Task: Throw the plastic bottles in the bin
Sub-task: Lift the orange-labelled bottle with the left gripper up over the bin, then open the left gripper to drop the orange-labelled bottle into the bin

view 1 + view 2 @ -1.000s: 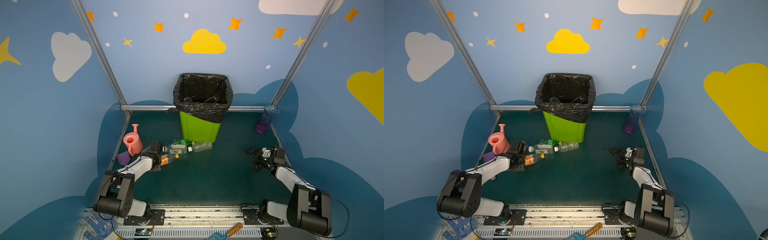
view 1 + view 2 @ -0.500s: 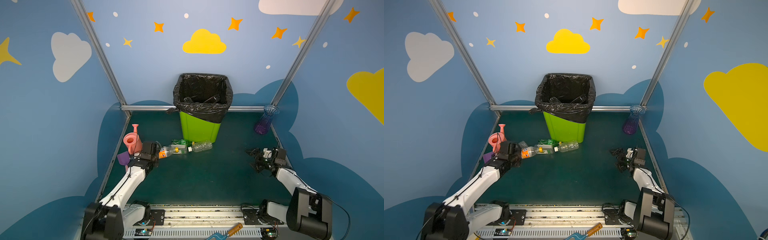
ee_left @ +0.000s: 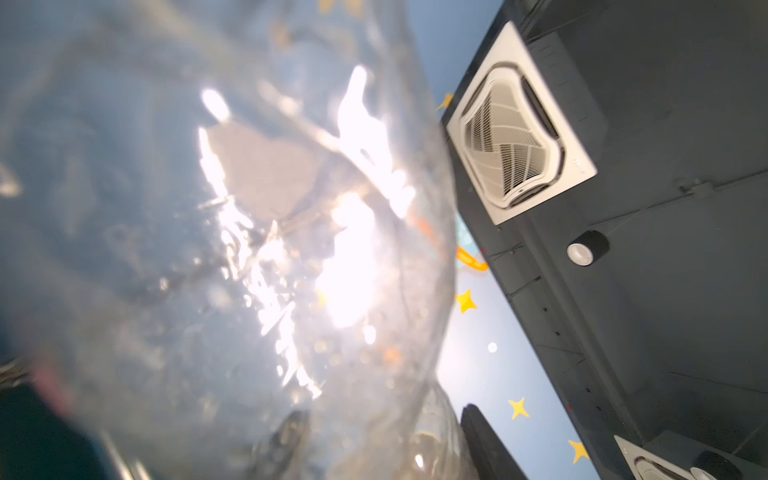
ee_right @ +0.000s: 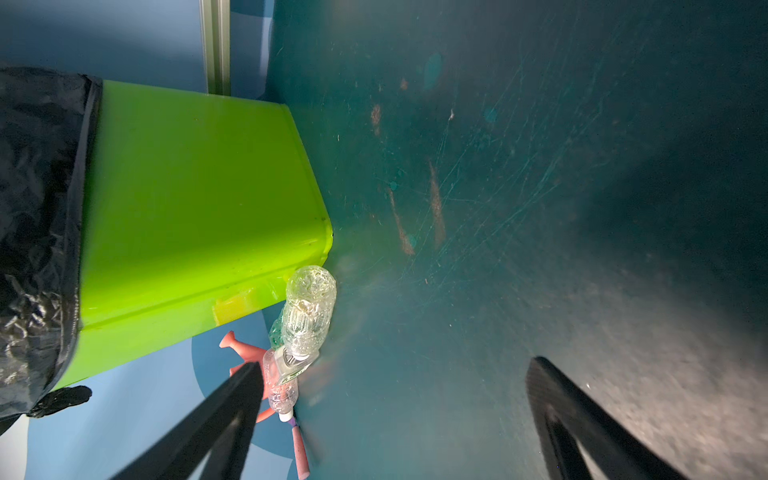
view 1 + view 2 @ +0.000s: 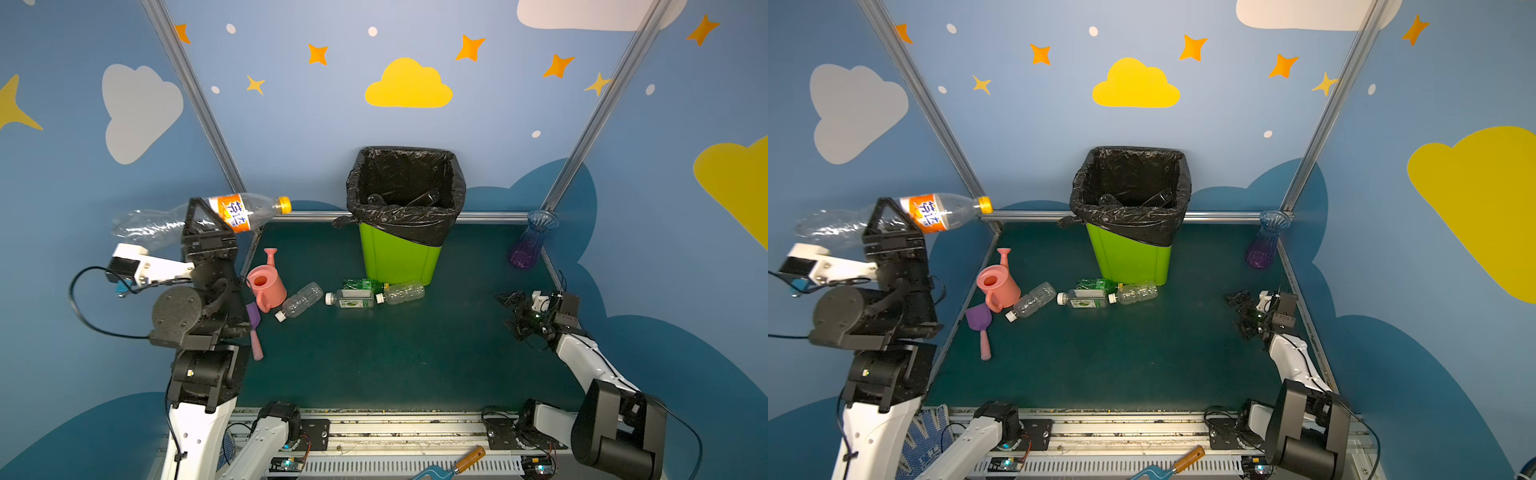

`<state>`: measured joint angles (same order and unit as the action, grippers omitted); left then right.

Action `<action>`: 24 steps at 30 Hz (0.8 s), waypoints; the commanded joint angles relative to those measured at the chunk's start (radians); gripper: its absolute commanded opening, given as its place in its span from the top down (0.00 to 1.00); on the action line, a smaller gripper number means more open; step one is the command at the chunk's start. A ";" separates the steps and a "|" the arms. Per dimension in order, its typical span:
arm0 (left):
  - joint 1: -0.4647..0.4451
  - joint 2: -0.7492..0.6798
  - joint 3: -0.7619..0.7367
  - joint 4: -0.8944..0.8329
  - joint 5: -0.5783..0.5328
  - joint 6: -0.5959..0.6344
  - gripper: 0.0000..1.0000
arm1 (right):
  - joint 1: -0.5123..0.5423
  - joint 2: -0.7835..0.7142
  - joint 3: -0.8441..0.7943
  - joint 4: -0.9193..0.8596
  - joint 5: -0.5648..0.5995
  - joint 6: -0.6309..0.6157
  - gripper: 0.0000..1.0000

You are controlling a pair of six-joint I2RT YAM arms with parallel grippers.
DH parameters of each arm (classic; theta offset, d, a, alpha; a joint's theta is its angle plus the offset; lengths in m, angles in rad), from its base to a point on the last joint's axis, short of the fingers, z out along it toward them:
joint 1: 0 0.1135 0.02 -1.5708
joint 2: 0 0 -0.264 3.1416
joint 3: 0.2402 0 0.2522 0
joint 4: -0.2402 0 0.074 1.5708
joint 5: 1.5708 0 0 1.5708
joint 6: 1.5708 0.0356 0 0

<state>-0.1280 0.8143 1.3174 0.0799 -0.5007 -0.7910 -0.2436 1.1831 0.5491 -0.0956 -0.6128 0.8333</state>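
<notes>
- The left gripper [image 5: 199, 218], which was low on the floor among the bottles a second ago, has swung up high on the left. The orange-labelled bottle [image 5: 239, 214] has gone up with it, while the right gripper [image 5: 512, 315] has hardly shifted.
- Left gripper: clamped on the orange-labelled bottle at mid-body. That bottle lies level in the air with its yellow cap pointing right, well apart from the bin [image 5: 399, 255]. In the left wrist view its clear body [image 3: 249, 249] fills most of the picture as a blur.
- Right gripper: its jaws are spread wide with nothing between them, low over the floor at the right edge.
- One bin stands at the far middle, lime green with a black liner. Dark bottle shapes lie inside it, too dim to count.
- Four bottles lie on the floor just near and left of the bin:
  - a green bottle [image 5: 360, 284] at its foot
  - a white-capped bottle [image 5: 351, 300]
  - a ribbed clear bottle [image 5: 402, 291]
  - a clear bottle [image 5: 300, 300] just beside the watering can [image 5: 266, 286]
- There is one pink watering can, one purple-and-pink scoop [image 5: 254, 328] on the left, and one vase [image 5: 530, 243] in the far right corner.
</notes>
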 commanded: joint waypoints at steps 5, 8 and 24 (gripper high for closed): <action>-0.015 0.614 0.396 -0.036 0.422 0.034 0.43 | -0.019 -0.065 -0.009 -0.021 -0.008 0.009 0.03; -0.096 0.974 0.836 -0.292 0.546 0.120 0.39 | -0.021 -0.085 -0.014 -0.022 -0.009 0.025 0.03; -0.253 1.035 1.156 -0.472 0.552 0.470 0.00 | -0.034 -0.173 -0.073 -0.043 0.030 0.045 0.02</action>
<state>-0.4000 2.0102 2.6583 -0.5014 0.0959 -0.4046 -0.2726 1.0016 0.4900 -0.1394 -0.5915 0.8646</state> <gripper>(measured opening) 0.997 0.976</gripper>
